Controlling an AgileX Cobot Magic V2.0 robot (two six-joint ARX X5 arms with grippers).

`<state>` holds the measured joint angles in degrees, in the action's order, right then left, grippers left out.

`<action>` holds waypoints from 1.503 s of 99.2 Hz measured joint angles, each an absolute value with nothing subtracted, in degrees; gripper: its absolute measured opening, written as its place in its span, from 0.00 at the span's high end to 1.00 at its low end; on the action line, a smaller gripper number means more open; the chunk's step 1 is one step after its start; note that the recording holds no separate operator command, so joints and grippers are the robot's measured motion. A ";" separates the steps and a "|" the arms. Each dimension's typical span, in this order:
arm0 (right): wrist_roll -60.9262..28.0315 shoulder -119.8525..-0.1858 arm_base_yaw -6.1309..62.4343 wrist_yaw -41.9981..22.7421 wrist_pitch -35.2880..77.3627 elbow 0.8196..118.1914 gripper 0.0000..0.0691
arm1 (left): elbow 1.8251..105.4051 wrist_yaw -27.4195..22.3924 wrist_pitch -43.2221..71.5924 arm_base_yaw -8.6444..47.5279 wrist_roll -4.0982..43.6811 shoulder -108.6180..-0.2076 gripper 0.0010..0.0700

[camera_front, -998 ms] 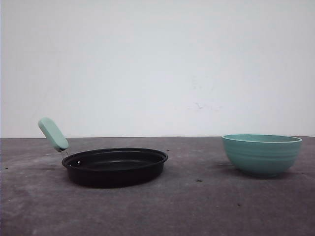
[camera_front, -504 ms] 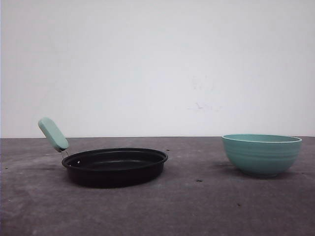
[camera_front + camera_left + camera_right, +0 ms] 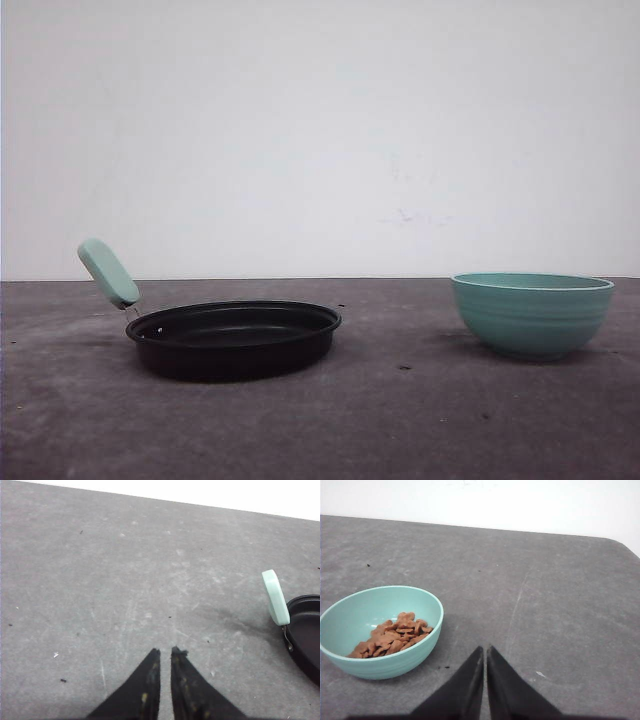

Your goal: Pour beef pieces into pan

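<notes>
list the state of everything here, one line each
pan: upright on the table, nothing inside
teal bowl: upright, holding the beef
beef pieces: heaped in the bowl, not yet poured
left gripper: shut, holding nothing
right gripper: shut, holding nothing

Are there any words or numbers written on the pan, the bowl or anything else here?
None: no words, numbers or signs can be read anywhere. The pan, its mint-green handle, the teal bowl and the grey table are all plain.
</notes>
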<state>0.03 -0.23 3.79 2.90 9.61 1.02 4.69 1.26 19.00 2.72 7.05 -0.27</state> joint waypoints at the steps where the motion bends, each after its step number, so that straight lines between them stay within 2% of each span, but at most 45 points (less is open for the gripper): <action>1: 0.08 -0.23 3.79 2.92 9.61 1.02 0.99 | 4.69 1.23 19.00 2.72 7.05 -0.27 0.99; 39: 2.07 -0.23 3.79 3.07 9.61 1.02 0.99 | 4.69 1.26 19.00 2.72 7.05 -0.27 0.99; 55: 7.75 -0.23 3.79 5.34 9.61 1.02 0.99 | 4.49 1.21 18.15 2.72 7.86 -0.27 0.99; 75: 16.80 -0.23 3.79 11.46 9.21 1.02 0.99 | 3.88 -0.69 15.90 2.72 19.70 -0.27 0.99; 84: 20.32 -0.25 3.79 14.48 6.52 0.99 0.99 | 3.88 -4.05 15.79 2.63 24.99 -0.27 0.99; 99: 26.85 -0.23 3.79 19.07 -2.02 1.37 0.99 | 4.75 -12.60 16.36 2.63 30.09 -0.32 0.99; 109: 29.87 -0.34 3.81 19.81 0.34 6.44 0.99 | 8.97 -16.51 17.85 2.63 32.18 -0.56 0.99; 123: 29.12 -1.65 3.79 17.54 8.40 18.96 0.99 | 19.79 -15.07 19.90 2.63 32.53 -4.16 0.99; 139: 23.57 -8.45 3.79 15.20 17.28 34.17 0.99 | 34.28 -15.03 21.04 2.63 28.58 -15.79 0.99; 149: 19.86 -14.37 3.79 13.34 23.24 43.51 0.99 | 45.06 -17.39 23.84 2.63 25.71 -25.17 0.99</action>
<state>19.86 -14.37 3.79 13.34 23.24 43.51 45.06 -17.39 23.84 2.63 25.71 -25.17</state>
